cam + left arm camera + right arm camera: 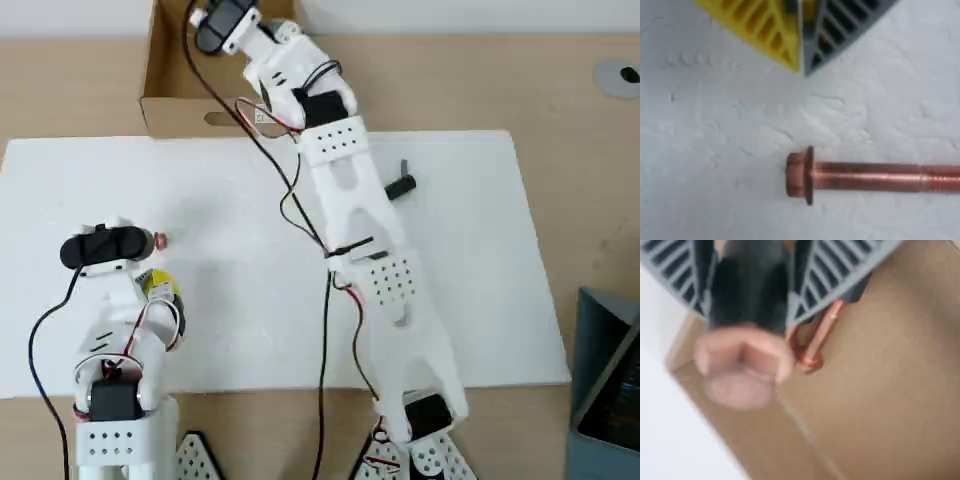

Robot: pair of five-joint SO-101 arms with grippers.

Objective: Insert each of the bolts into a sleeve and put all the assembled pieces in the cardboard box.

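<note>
Near the left end effector (801, 67), not touching, a bolt (865, 175) lying flat on the table (230, 300); bare table to pass over on the other sides. Farther to its right, barred by the right arm (370, 250) stretched slantwise across the table, a loose sleeve (400, 186) just beyond. Below the right end effector (750, 315), filled by a held sleeve (747, 290), bare box (880, 400) floor to come down on; close beside it a second bolt (812, 347) lying in the way, a box wall near.
</note>
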